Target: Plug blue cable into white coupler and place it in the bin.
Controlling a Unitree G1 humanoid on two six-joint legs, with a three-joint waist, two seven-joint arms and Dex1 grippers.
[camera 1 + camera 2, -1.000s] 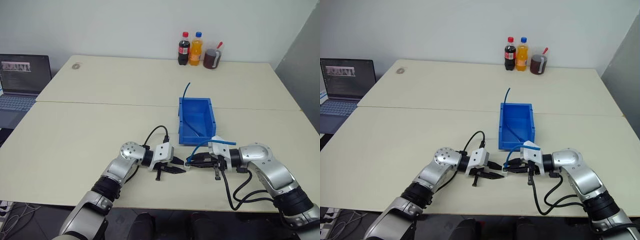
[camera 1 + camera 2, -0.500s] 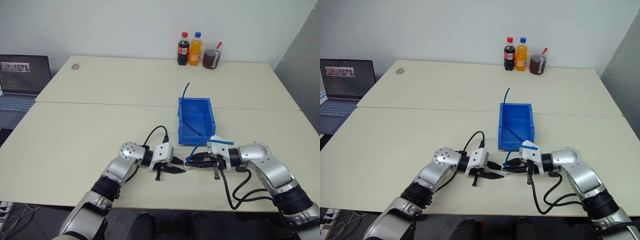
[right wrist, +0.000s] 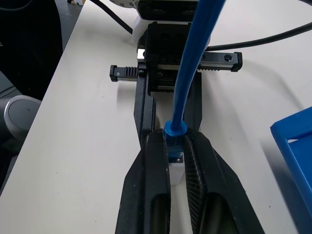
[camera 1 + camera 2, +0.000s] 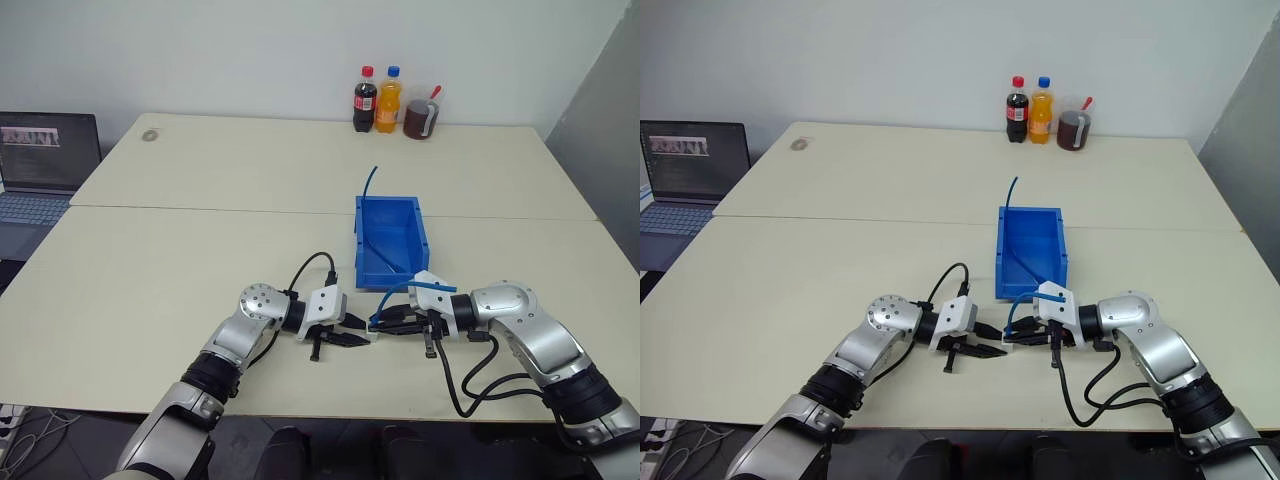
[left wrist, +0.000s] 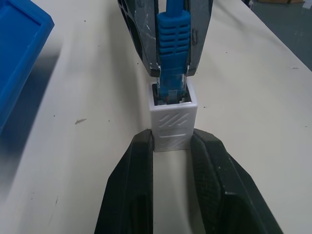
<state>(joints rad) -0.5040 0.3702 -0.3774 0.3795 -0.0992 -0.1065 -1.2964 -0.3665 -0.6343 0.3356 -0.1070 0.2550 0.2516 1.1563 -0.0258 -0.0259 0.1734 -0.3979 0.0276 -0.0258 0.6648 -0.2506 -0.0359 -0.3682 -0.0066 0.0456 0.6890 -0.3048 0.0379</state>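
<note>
Now the left hand (image 5: 171, 146) clamps the white coupler (image 5: 173, 118); the right hand (image 3: 176, 146) pinches the blue cable (image 5: 172, 34), whose half-seated plug could jam if tilted.

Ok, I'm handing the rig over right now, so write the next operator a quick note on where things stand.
Left gripper: shut on the white coupler, just above the table.
Right gripper: shut on the blue cable at its plug.
The plug tip sits in the coupler's opening; I cannot tell if it is fully seated.
The bin stands just beyond the grippers, with a darker blue cable in it.
Left: finish seating the plug, then put the joined pair in the bin.
</note>
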